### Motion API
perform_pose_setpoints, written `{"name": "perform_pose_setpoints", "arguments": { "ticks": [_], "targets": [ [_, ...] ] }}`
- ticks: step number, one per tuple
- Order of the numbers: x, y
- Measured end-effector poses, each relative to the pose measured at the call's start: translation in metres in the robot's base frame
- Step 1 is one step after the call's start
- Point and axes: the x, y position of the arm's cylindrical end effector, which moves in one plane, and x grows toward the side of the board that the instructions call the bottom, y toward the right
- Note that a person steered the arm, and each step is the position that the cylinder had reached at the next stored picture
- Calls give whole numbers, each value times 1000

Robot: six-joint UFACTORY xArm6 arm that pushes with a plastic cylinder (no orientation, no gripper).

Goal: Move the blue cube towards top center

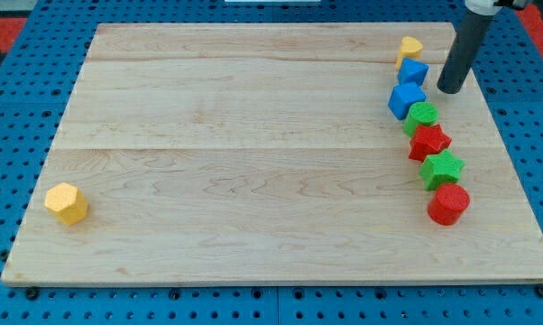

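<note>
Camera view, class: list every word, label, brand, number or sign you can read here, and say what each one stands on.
None: no readable text in this view.
The wooden board is plain wood grain.
The blue cube, the other coloured blocks and the yellow block have blank faces.
The dark rod, down to my tip right of the blue cube, carries no marking.
The blue pegboard shows only holes.

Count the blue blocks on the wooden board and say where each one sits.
2. A smaller blue block lies near the view's top right, below the yellow heart-shaped block; the larger blue cube sits just below it, above the green blocks. None seems hidden.
</note>
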Motion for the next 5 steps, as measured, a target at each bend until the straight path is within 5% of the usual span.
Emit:
{"name": "perform_pose_setpoints", "arguments": {
  "ticks": [1, 4, 5],
  "targets": [
    [27, -7],
    [59, -181],
    [99, -227]
  ]
}}
